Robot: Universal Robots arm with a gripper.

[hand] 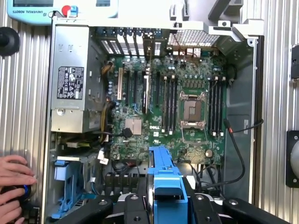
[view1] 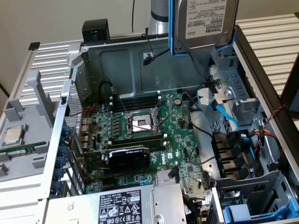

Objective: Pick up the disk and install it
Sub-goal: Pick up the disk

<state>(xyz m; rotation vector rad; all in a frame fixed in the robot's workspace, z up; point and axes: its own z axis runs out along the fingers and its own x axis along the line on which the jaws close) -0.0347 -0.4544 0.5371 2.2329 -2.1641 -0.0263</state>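
Gripper (hand: 168, 207) pinches the blue plastic frame of the silver metal disk (hand: 164, 168) over the open grey metal computer case (hand: 243, 93) in the wrist view. Inside the case lies a green board (hand: 140, 93) marked Dell. From the exterior view, the disk (view1: 205, 21), with its white Toshiba label, hangs above the case (view1: 126, 65).

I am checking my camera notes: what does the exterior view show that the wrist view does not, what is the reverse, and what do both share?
Exterior view: the disk with its white Toshiba label readable, high above the open case, and a loose processor chip outside the case at that view's left.
Wrist view: a person's hands beside the case, and the gripper shut on the disk's blue carrier.
Shared: the motherboard, its CPU socket and the power supply.
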